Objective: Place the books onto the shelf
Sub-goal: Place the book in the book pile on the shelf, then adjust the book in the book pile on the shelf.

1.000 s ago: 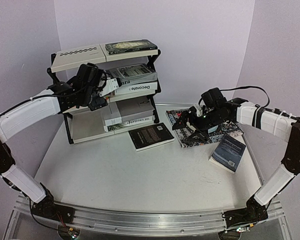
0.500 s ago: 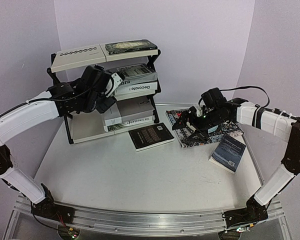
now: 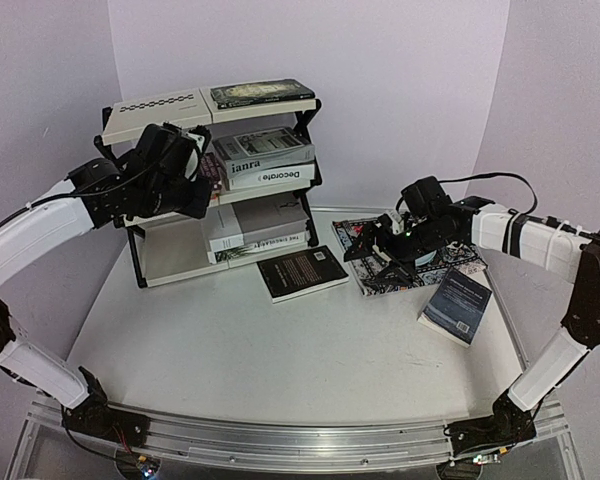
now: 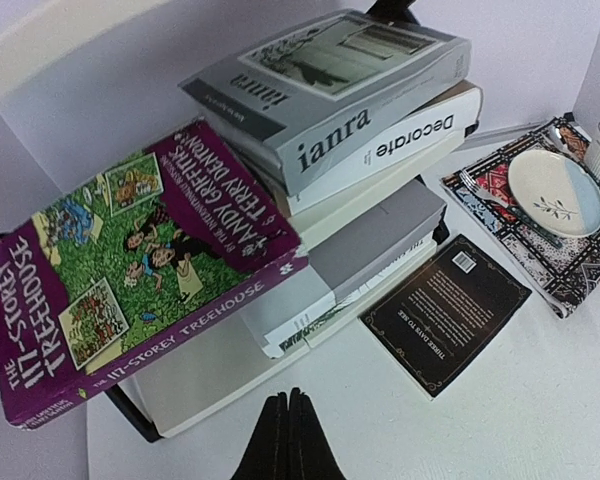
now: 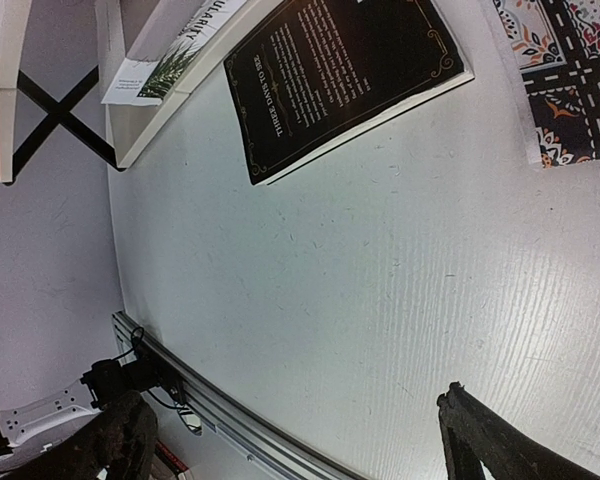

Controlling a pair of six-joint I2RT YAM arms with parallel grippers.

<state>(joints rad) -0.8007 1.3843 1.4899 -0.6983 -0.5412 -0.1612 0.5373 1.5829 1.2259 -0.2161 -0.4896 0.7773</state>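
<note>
**Books on shelf and table; left gripper point(image 4: 288, 432) pinched closed in front of the shelf point(image 3: 156, 112)**

Closed on nothing, fingers pressed flat together, in front of the left half of the middle tier. On that tier: a purple Treehouse paperback point(image 4: 150, 260) jutting out leftward, beside the grey "ianra" book point(image 4: 330, 90) stacked on "Decorate" point(image 4: 412, 140). On the bottom tier, a plain grey book point(image 4: 380, 235) over a white-spined book point(image 3: 265, 243); on the top board, a dark-covered book point(image 3: 262, 93).

Flat on the table point(image 3: 280, 360), apart from the shelf: a black book point(image 3: 302, 272) and, further right, a dark blue book point(image 3: 456, 305). Between those two, well above the table, the right gripper point(image 3: 382, 262), spread wide, holding nothing.

Only from the left wrist: the Treehouse cover in full, and a plate point(image 4: 555, 190) on the placemat. From overhead, that paperback mostly hidden behind the left arm. Blue book visible from overhead alone.
</note>
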